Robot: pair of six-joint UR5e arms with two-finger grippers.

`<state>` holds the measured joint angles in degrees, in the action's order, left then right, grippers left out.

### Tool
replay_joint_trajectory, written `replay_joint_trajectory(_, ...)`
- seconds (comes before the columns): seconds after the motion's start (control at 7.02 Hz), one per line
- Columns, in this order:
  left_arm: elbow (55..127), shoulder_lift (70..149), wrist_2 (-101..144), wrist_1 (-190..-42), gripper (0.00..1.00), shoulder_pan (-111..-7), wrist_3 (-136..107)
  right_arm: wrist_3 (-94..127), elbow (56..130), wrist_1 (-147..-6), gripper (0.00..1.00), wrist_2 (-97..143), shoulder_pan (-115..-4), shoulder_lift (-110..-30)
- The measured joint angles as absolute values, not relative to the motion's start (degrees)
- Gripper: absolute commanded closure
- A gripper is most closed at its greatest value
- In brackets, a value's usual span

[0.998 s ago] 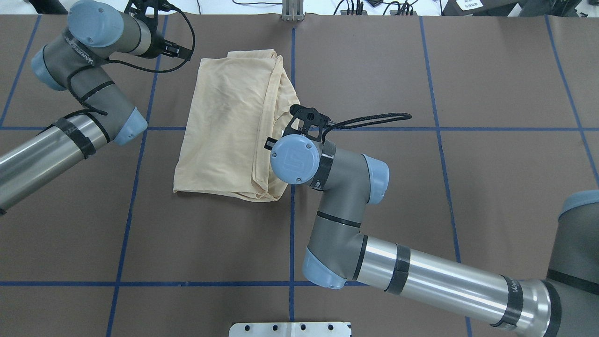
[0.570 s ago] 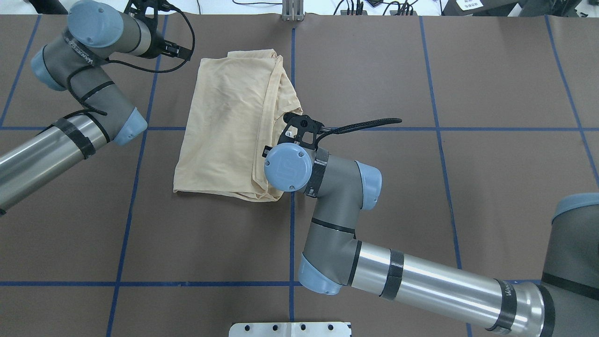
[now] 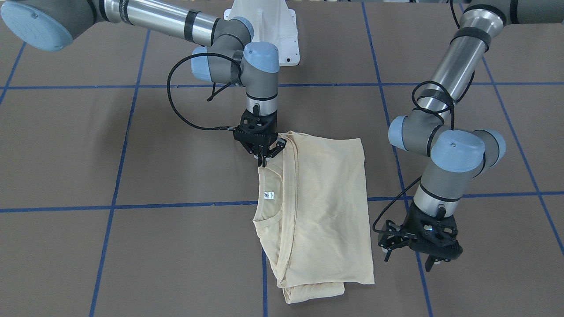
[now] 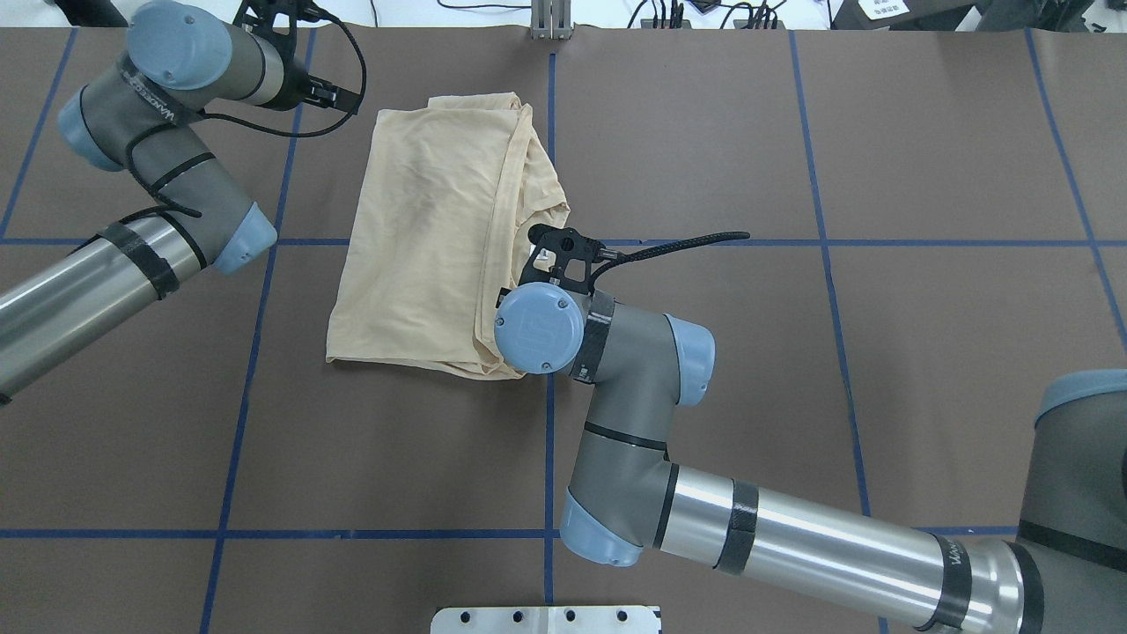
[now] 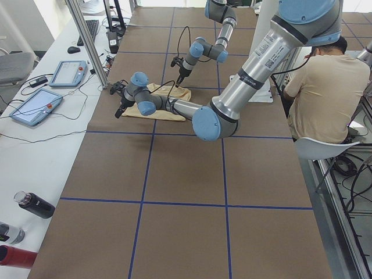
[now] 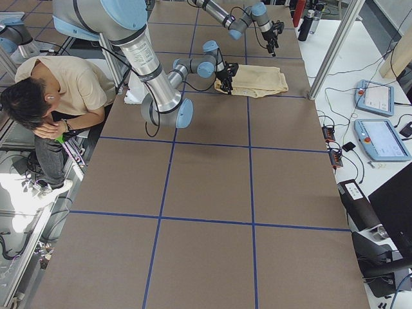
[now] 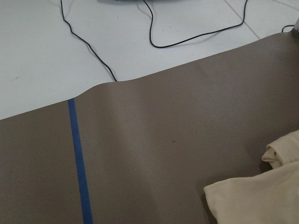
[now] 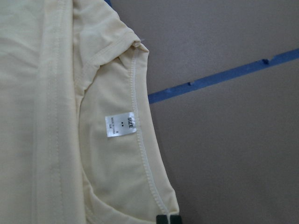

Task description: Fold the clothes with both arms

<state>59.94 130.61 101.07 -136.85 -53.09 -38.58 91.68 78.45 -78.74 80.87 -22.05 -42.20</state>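
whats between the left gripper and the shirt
Nothing but a narrow strip of bare brown table mat lies between the left gripper and the shirt. The front-facing view shows this most clearly.

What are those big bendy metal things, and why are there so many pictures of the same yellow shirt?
Those are robot arms: the left arm and the right arm, each ending in a pincer for grabbing. Cameras around the table, plus one on each wrist, all snapped the same moment. A pale yellow shirt, already folded over, lies on the brown table. The right pincer sits at the shirt's collar with its tips together; whether it pinches cloth is hard to see. The left pincer hangs beside the shirt, holding nothing.
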Motion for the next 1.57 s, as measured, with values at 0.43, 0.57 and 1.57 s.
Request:
replay_joint_trajectory(0.43,60.31,130.61,101.07,-136.90,0.00,-52.95,-38.76,88.27,85.73,-78.91,1.00,81.44,-22.21,-47.91)
replay_joint_trajectory(0.57,60.95,130.27,101.07,-136.89,0.00,-52.81,-39.23,87.41,91.23,-78.97,1.00,81.59,-22.23,-52.65)
replay_joint_trajectory(1.57,63.01,129.18,101.23,-136.87,0.00,-51.94,-40.40,77.59,98.18,-84.33,0.10,81.28,-20.55,-54.56)
